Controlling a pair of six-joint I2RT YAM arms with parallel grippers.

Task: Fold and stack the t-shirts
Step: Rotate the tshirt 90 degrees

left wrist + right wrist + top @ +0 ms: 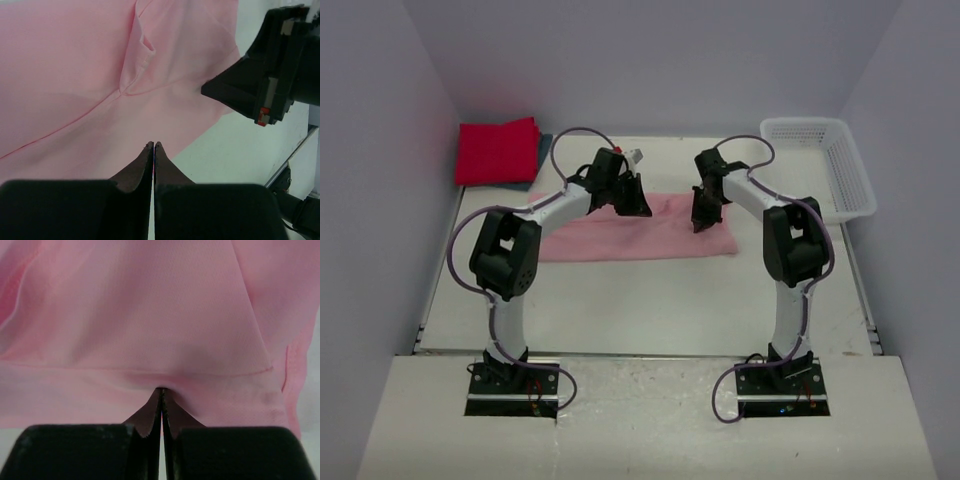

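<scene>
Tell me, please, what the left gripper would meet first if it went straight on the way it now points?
The pink t-shirt: the left gripper, shut, points into the cloth, which lies some way beyond its tips. It does not pinch the edge.

- dark teal cloth shirt (544,148): mostly under bright crimson-red folded shirt (498,150); only a thin strip shows at right & near edges.
- large pale pink short-sleeved shirt (660,235): top view, far edge partly behind left gripper (640,208) & right gripper (700,224); both wrist views cut it at frame edges.
- left gripper: tips together above cloth edge; no cloth betw. them.
- right gripper: blurred, cut by right edge in left wrist view.
</scene>
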